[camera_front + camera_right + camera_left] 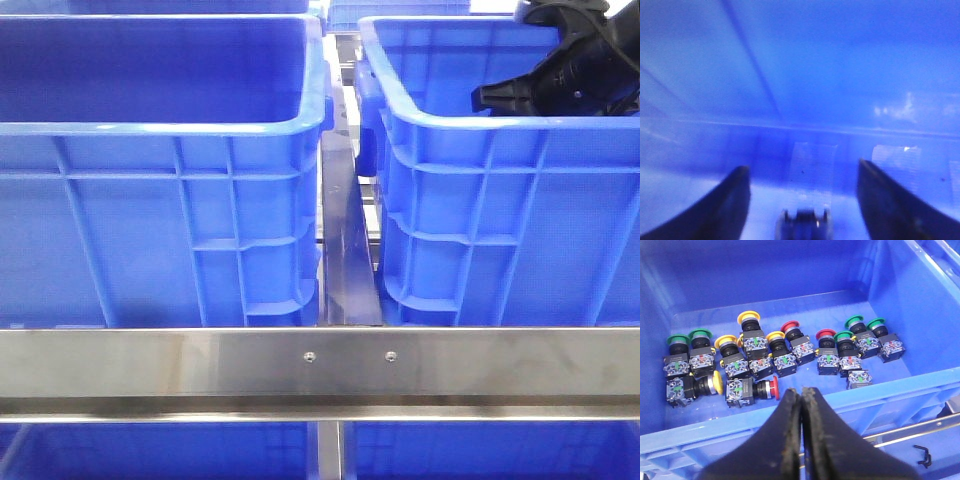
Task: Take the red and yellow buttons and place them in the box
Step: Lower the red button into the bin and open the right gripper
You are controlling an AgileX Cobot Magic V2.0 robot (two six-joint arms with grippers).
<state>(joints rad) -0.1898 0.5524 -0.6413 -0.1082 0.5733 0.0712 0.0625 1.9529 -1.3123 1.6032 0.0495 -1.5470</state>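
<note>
Blue plastic fills every view: two deep ribbed crates stand side by side behind a steel rail (320,365), a metal divider (348,250) between them. The right gripper (802,200) is down inside the right-hand crate (500,200), its fingers spread well apart over a small dark piece (804,222) too blurred to identify; whether that piece is a button cannot be told. The left gripper (801,410) hovers above the near rim of a blue crate (790,280), fingers pressed together and holding nothing. On that crate's floor lie the push buttons in a loose cluster: yellow-capped ones (749,318), red-capped ones (790,327) and green-capped ones (856,320), each on a dark body with a clear contact block. One red button (774,388) and one yellow (716,382) lie on their sides nearest the fingers, slightly apart from the rest.

The step in hand looks like selecting a piece. Done well, the left gripper would open first, then descend on a toppled red or yellow button, closing across its body rather than the rounded cap, avoiding green neighbours.
</note>
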